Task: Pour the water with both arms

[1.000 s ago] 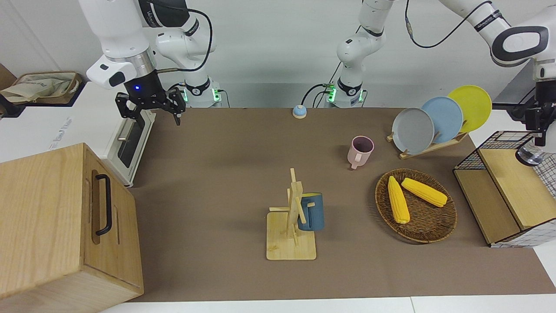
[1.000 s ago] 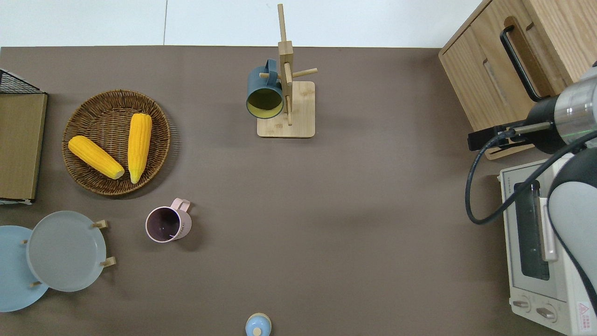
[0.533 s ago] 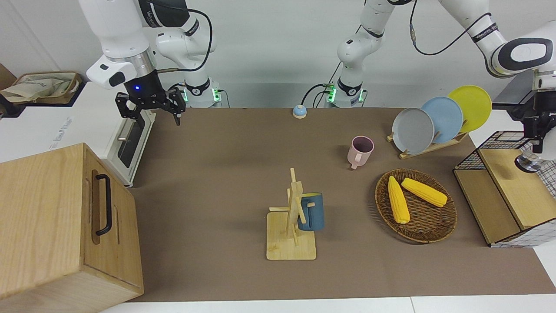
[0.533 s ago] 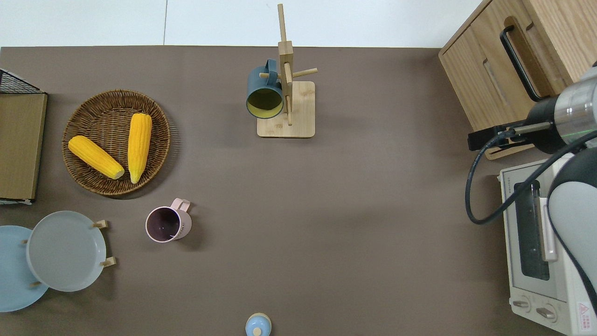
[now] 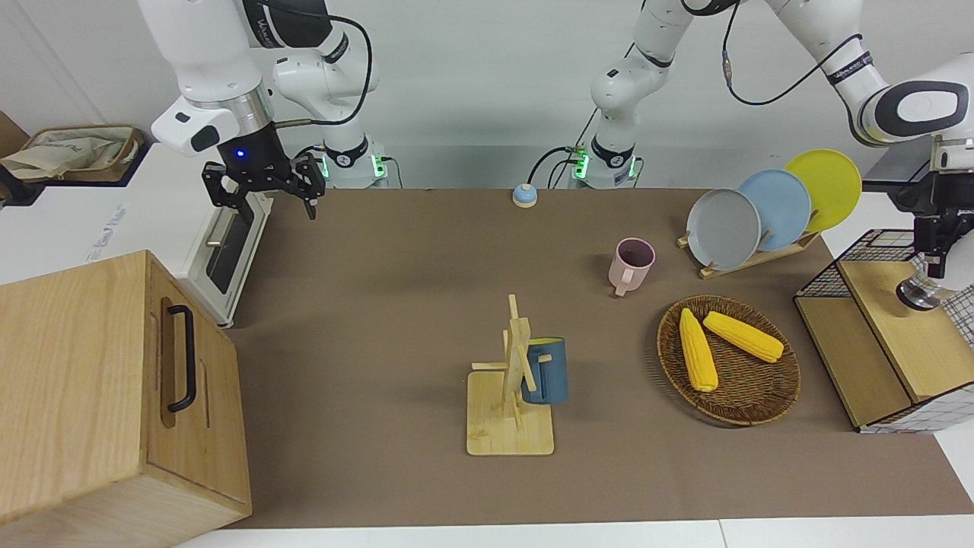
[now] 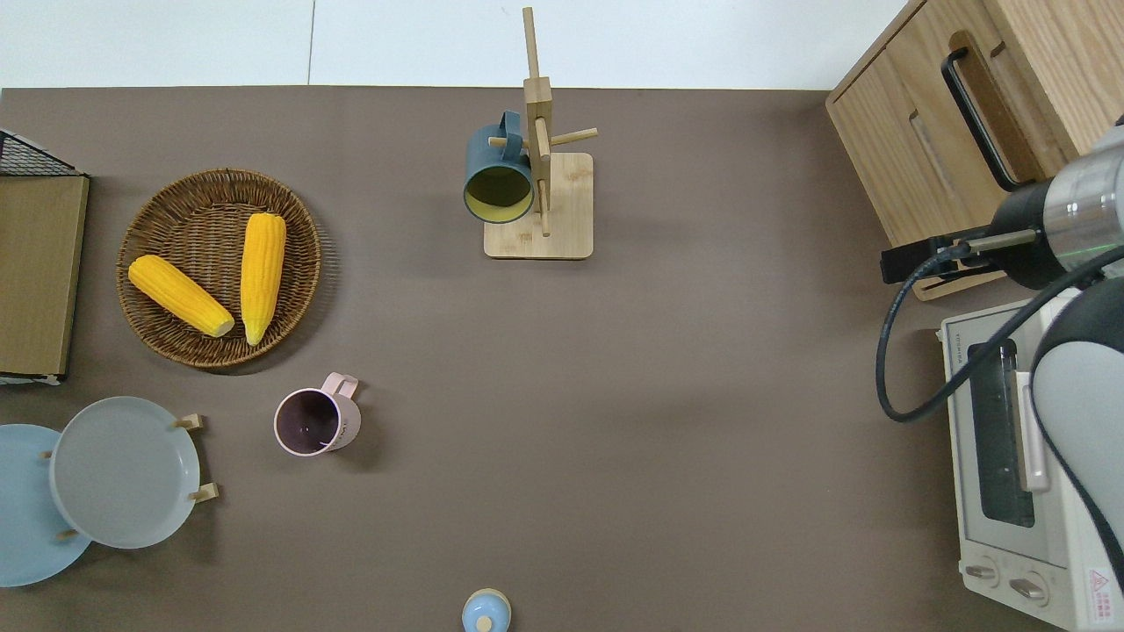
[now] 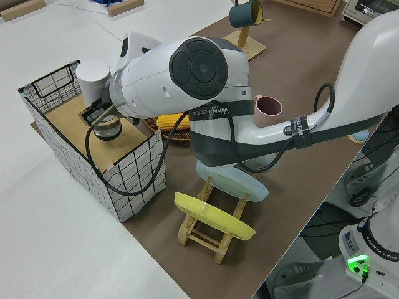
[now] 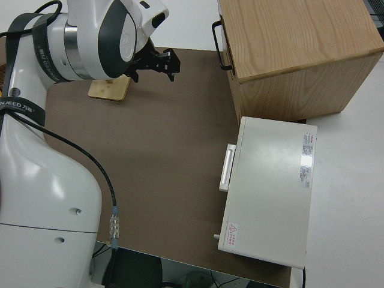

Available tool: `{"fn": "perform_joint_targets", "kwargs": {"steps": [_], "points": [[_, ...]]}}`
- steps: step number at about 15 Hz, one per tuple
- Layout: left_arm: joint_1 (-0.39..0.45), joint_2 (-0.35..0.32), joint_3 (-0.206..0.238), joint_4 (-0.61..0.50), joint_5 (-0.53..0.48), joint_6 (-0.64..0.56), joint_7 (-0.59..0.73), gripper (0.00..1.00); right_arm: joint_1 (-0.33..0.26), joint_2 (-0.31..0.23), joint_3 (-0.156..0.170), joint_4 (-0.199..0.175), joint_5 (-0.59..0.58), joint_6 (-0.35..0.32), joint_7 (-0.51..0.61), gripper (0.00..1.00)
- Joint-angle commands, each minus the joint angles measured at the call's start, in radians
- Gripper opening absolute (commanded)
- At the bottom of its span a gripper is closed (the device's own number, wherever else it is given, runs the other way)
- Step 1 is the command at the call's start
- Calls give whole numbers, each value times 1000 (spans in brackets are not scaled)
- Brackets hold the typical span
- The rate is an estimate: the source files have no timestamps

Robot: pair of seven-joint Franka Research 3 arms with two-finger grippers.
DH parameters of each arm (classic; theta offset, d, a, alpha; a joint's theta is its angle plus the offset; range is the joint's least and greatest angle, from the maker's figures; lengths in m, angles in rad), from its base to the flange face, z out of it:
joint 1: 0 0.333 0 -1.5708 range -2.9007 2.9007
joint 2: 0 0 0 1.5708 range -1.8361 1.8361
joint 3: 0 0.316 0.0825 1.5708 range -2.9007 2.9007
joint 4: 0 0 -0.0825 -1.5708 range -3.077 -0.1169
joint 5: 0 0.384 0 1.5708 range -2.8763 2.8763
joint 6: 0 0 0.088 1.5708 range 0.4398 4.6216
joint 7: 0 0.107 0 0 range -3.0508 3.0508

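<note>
The left pincer lowers a clear glass vessel it holds onto the wire-sided shelf, seemingly to set it down there. The right pincer, spread and empty, is parked.

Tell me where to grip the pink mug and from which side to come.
Grip the pink mug across its body or rim, coming from above: it stands upright, mouth open upward, apart from other things. Its handle points away from the robots, so avoid closing on that side.
</note>
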Motion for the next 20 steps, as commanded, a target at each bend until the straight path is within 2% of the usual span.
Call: {"fn": "perform_joint_targets", "kwargs": {"steps": [1,4,8,14,15,16,17,20], "points": [[11,29,-2,55,-34,7,26,4,-1,-6,0,3,15,-15,-9,992],[16,50,-2,61,-34,7,26,14,-3,-6,-2,3,15,-15,-9,992],[15,61,-2,64,-39,7,28,110,-3,-6,0,3,15,-15,-9,992],[13,66,-2,64,-37,7,33,342,-1,-6,0,3,15,-15,-9,992],[13,67,-2,64,-37,7,33,463,-3,-6,0,3,15,-15,-9,992],[13,66,-4,64,-37,7,33,862,-1,-6,0,3,15,-15,-9,992],[13,67,-4,64,-38,8,31,996,-1,-6,0,3,15,-15,-9,992],[11,67,-4,64,-39,7,25,1000,-1,-6,0,3,15,-15,-9,992]]}}
